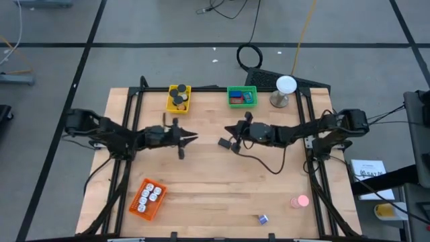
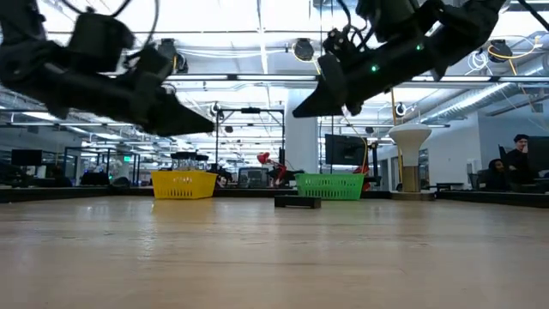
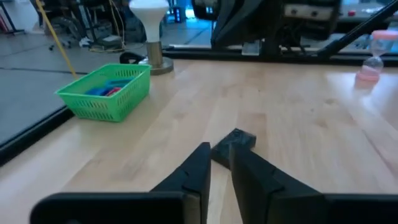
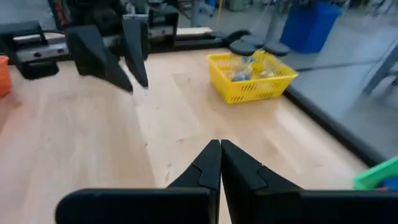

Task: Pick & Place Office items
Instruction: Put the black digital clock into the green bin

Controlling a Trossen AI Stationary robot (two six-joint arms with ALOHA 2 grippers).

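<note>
High view shows the left gripper (image 1: 193, 138) nearly closed and empty above the table (image 1: 201, 181), the right gripper (image 1: 232, 143) clenched shut beside a black block (image 1: 224, 142).

Both arms matte black, chunky jointed links w/ rounded housings. Left gripper (image 1: 191, 138) ends in two flat, wedge-shaped black fingers tapering to points; right gripper (image 1: 226, 142) same build. Thin black cable loops off right arm's wrist. Small green light glows on one arm's underside, low view.
</note>
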